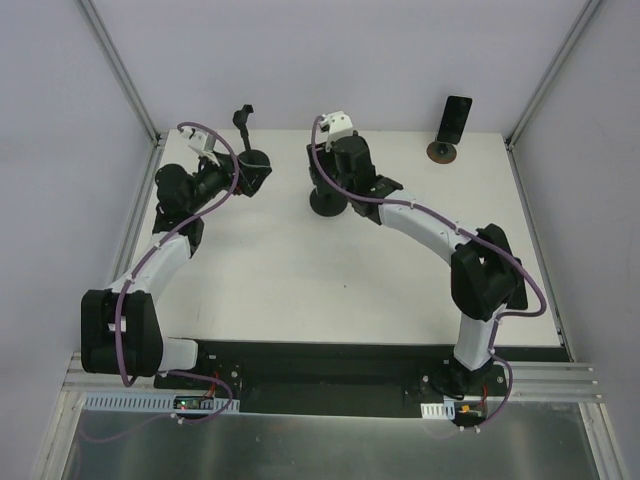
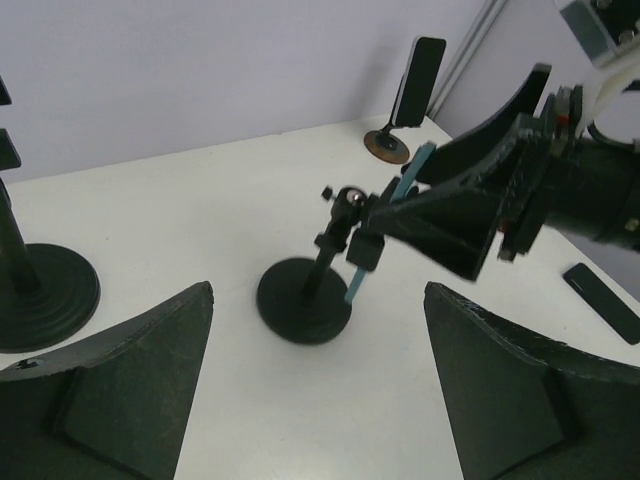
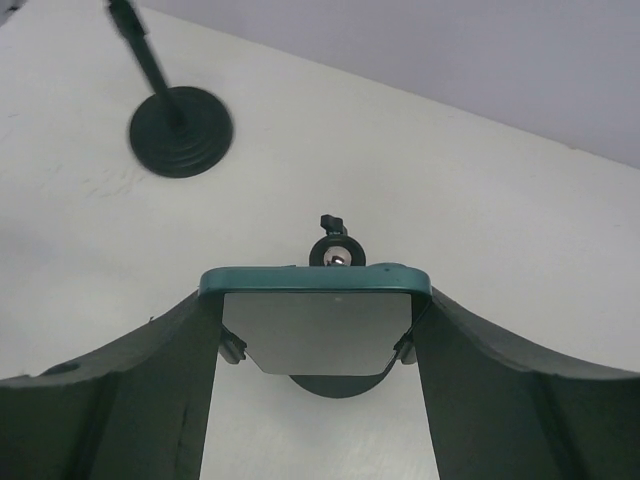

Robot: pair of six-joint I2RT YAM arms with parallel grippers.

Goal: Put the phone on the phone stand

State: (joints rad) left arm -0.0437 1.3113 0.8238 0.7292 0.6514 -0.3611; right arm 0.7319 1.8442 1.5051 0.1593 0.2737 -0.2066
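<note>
— While the right gripper (image 3: pixel 317 322) clamps the phone (image 3: pixel 315 335) by its side edges, where's the stand (image 3: pixel 337 253)?
— Mid-frame, just above the phone's teal edge. Its long axis slants steeply down to the clamp; whether it's seated, I can't tell.
— And the left gripper (image 2: pixel 317 300)?
— Spread wide, holding nothing, farther off. The phone has a teal case and a grey, reflective screen.
</note>
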